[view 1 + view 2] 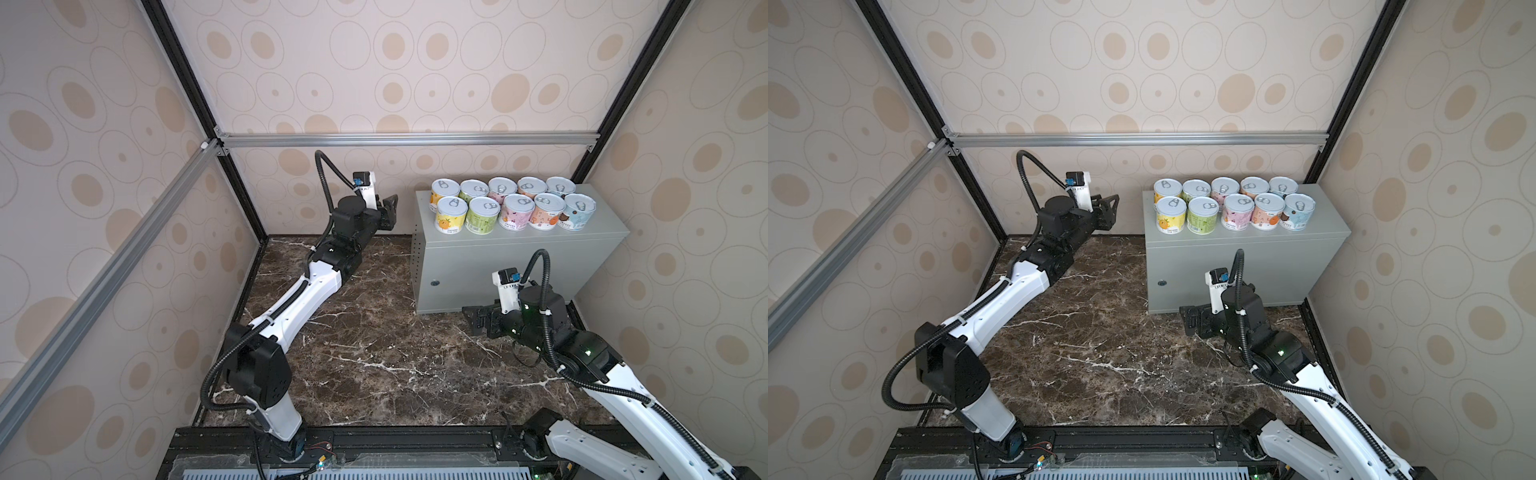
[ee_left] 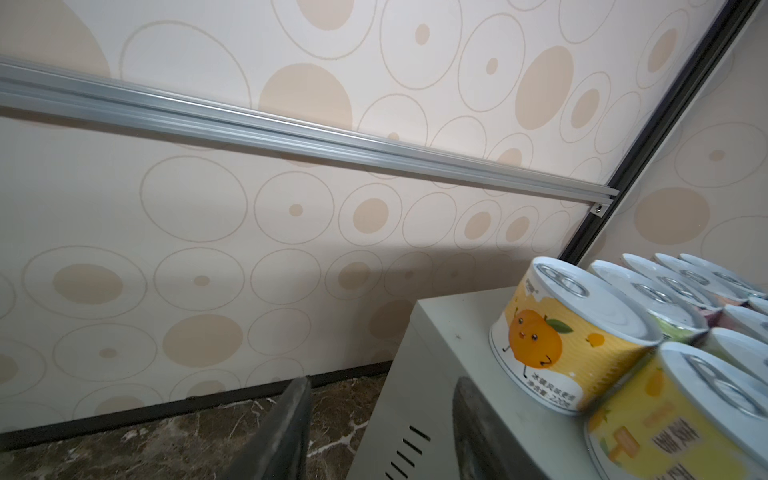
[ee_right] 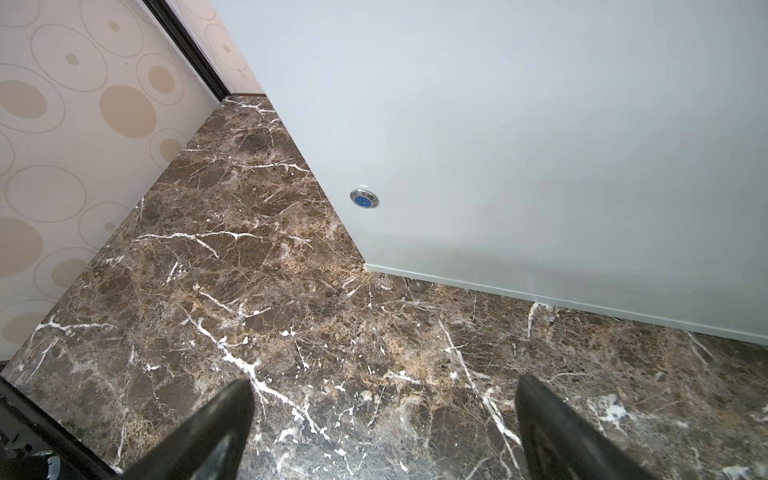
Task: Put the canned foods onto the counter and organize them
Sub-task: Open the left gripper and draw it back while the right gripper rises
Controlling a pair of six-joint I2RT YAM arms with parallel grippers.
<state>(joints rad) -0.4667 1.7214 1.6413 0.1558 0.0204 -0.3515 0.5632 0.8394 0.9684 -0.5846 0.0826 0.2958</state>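
**Desk:** What's on the left?

**Me:** My left end effector (image 1: pixel 390 210) hangs at the worktop's (image 1: pixel 498 270) 9 o'clock, about level with its top and apart from it. In its wrist view I see the fingers (image 2: pixel 286 432) standing a moderate gap apart, with nothing between them.

**Desk:** And the cans?

**Me:** All ten cans (image 1: pixel 515 212) stand upright on the worktop. They sit in two rows of five, packed close, toward its 12 o'clock edge. From 9 to 3 o'clock the front row runs yellow, green, pink, orange, blue.

**Desk:** The right side?

**Me:** My right end effector (image 1: pixel 469 322) sits high over the marble (image 1: pixel 374 353) at the worktop's 6 o'clock. It points toward 9 o'clock, just in front of the grey face. Its fingers (image 3: pixel 208 436) are spread wide with nothing between them. In its wrist view I can see the lock (image 3: pixel 364 198) on that face.
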